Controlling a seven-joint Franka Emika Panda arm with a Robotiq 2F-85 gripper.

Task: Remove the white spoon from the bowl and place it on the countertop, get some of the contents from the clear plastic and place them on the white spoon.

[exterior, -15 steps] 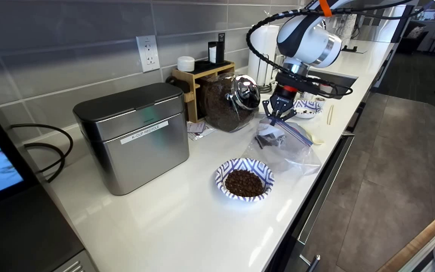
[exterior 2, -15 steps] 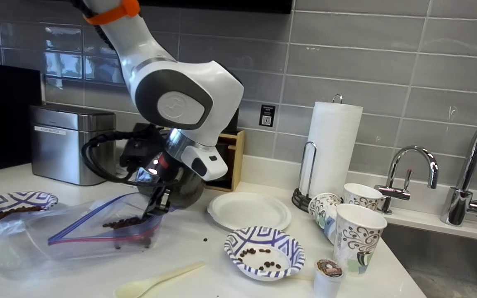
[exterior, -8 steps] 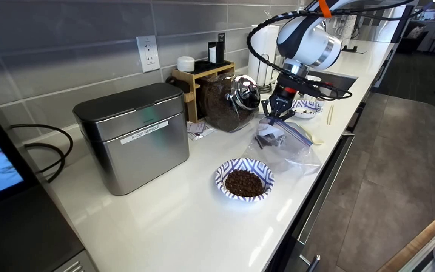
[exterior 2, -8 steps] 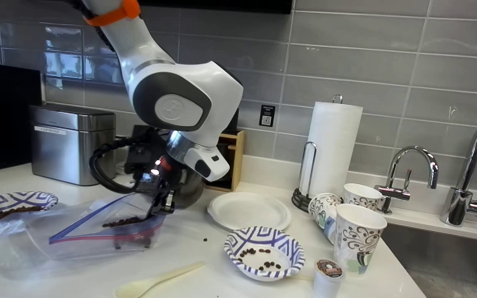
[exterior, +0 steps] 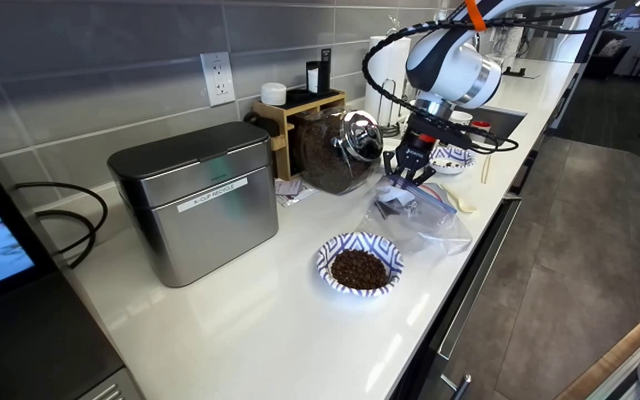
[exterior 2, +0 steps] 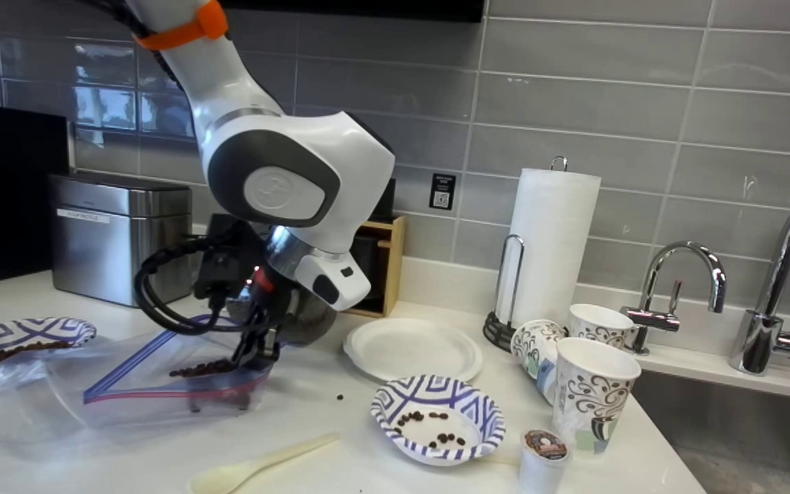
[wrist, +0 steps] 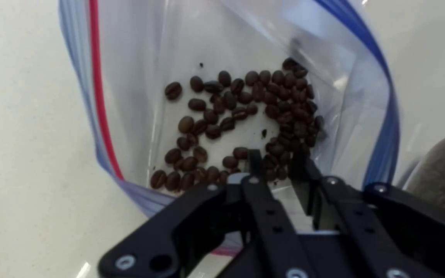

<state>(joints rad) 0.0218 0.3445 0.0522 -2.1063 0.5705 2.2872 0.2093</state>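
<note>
The clear plastic, a see-through zip bag with blue and red seals, lies on the white countertop (exterior: 242,344) in both exterior views (exterior: 431,228) (exterior 2: 127,412). Dark coffee beans (wrist: 299,112) lie inside it. My gripper (wrist: 276,162) points down into the bag's mouth, its fingers parted over the beans. Several beans show between the fingertips; none looks clamped. The white spoon (exterior 2: 251,472) lies on the countertop, beside the bag, bowl end toward the front edge; it also shows in an exterior view (exterior: 463,205). A blue-patterned bowl (exterior 2: 436,391) holds several beans.
Another patterned bowl (exterior: 325,264), full of beans, stands beside the bag. A glass bean jar (exterior: 325,150) leans by a wooden shelf behind the gripper. A grey metal box (exterior: 214,216), white plate (exterior 2: 412,346), paper cups (exterior 2: 594,398) and a coffee pod (exterior 2: 542,466) stand around.
The gripper has moved a little lower and toward the metal box in the bag's mouth. The bag's sealed edge has shifted slightly with it. The spoon and bowls have not moved.
</note>
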